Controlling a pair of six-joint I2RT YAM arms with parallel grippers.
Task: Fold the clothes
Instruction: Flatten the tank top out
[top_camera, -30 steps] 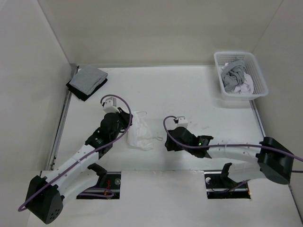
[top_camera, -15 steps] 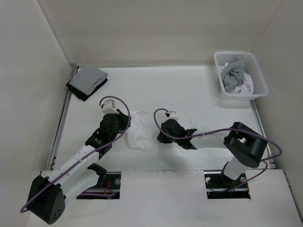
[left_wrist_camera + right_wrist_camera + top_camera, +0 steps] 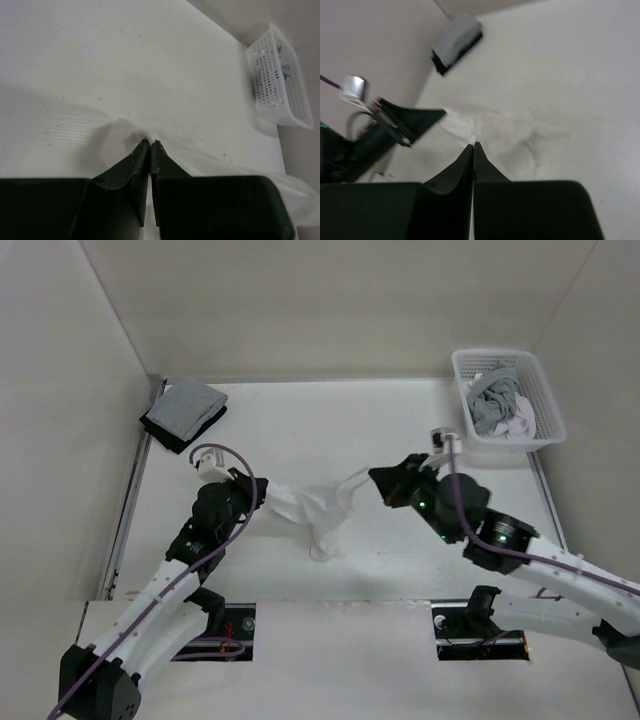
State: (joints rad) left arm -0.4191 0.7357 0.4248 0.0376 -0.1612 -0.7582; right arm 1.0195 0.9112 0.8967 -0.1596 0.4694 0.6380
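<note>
Table (image 3: 350, 420) seen from above, with the white garment (image 3: 318, 512) stretched mid-table between my two arms, its middle sagging. My left gripper (image 3: 262, 492) is pinched tight on one edge, my right gripper (image 3: 377, 480) on the other. Both bites look thin, so I judge that pulling wider could slip a corner free.
</note>
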